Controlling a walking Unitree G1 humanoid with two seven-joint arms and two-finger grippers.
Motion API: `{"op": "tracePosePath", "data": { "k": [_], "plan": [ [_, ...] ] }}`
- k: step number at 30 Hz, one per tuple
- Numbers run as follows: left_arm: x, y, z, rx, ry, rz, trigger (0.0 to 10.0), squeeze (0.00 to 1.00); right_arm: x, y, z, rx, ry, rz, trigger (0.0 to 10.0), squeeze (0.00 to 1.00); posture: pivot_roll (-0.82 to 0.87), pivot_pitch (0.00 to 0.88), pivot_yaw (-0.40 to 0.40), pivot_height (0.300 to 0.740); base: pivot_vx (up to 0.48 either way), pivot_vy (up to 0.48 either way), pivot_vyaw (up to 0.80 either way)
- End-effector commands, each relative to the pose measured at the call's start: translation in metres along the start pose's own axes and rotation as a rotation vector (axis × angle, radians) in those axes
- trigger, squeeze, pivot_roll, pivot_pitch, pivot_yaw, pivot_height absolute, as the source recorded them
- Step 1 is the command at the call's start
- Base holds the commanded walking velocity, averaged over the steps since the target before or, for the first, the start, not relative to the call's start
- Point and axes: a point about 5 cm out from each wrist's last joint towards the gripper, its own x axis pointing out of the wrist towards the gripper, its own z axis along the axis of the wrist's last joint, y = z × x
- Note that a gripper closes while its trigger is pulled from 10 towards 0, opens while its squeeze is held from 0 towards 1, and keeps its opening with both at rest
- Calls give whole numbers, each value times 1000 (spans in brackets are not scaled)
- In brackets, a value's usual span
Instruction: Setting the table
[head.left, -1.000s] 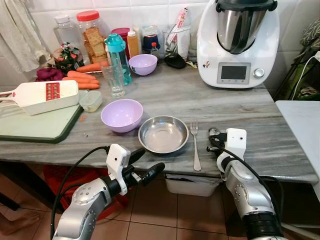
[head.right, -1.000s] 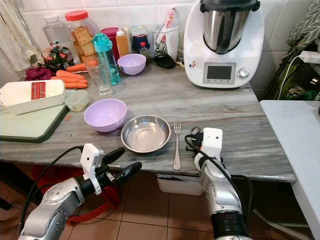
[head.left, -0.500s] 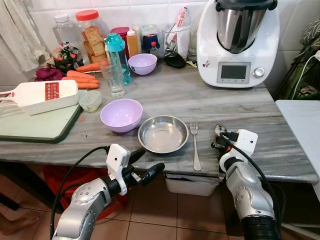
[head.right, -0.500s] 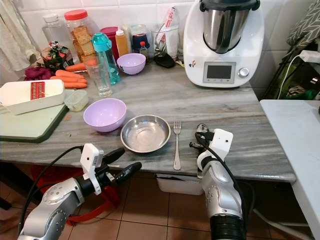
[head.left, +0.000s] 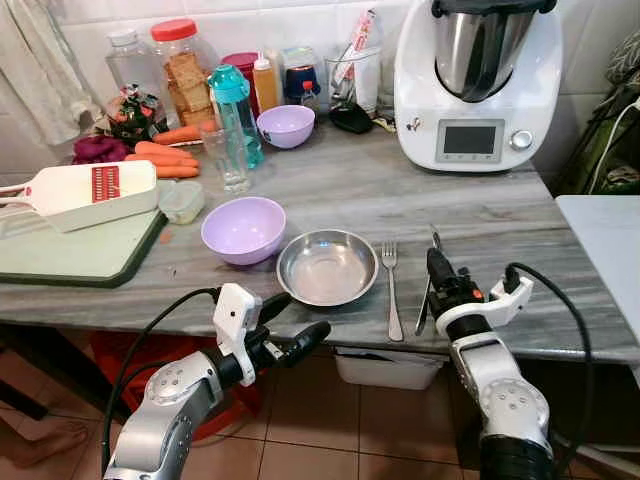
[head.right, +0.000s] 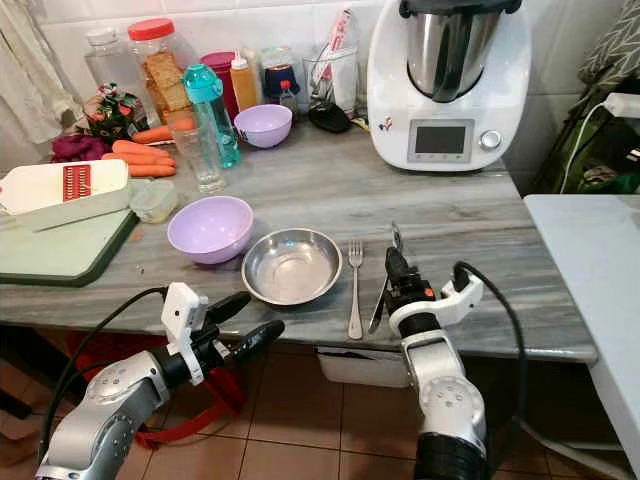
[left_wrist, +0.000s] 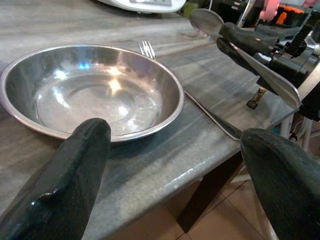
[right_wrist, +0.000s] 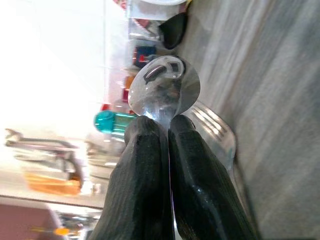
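Spoon (head.left: 428, 278) | clamped in right gripper (head.left: 437, 268) jaws, above desk (head.left: 520, 235) beside fork (head.left: 391, 290) and steel bowl (head.left: 327, 267), likely for placement | left gripper (head.left: 292, 328) jaws wide, idle at edge.

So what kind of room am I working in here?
Most likely a home kitchen: a grey counter against a tiled wall, with a cooking machine, carrots beside a slicer, and food jars.

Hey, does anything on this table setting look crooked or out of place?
Nothing stands out: the silver fork lies straight beside the round steel bowl, and the right gripper holds the metal spoon over the marble tabletop.
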Motion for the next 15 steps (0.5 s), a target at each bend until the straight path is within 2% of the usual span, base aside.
{"op": "tracePosePath", "data": {
  "k": [1, 4, 6, 8, 10, 12, 13, 14, 15],
  "plan": [
    [0, 2, 1, 6, 12, -2, 10000, 0, -1, -3, -13, 41, 2, -16, 0, 0, 13, 0, 108, 740, 0, 0, 0],
    [0, 1, 0, 5, 12, -4, 10000, 0, -3, -4, -12, 70, 3, -7, 0, 0, 13, 0, 108, 740, 0, 0, 0],
    [0, 1, 0, 4, 13, -4, 10000, 0, -5, -3, -10, 132, 1, 16, 0, 0, 13, 0, 108, 740, 0, 0, 0],
    [0, 0, 0, 5, 14, -5, 10000, 0, -10, -10, -5, 156, -14, -16, 0, 0, 9, 0, 111, 740, 0, 0, 0],
    [0, 0, 0, 5, 13, -6, 10000, 0, -13, -16, -5, 137, -16, -44, 0, 0, 8, 0, 113, 740, 0, 0, 0],
    [1, 0, 1, 6, 12, -8, 10000, 0, -15, -18, -6, 53, -16, -69, 0, 0, 7, 0, 113, 740, 0, 0, 0],
    [1, 0, 1, 6, 12, -8, 10000, 0, -15, -18, -6, 53, -16, -69, 0, 0, 7, 0, 113, 740, 0, 0, 0],
    [1, 0, 0, 6, 13, -8, 10000, 0, -14, -17, -6, -45, -14, -104, 0, 0, 6, 0, 113, 740, 0, 0, 0],
    [1, 0, 0, 5, 14, -9, 10000, 0, -14, -16, -5, -88, -13, -122, 0, 0, 6, 0, 112, 740, 0, 0, 0]
  ]
}}
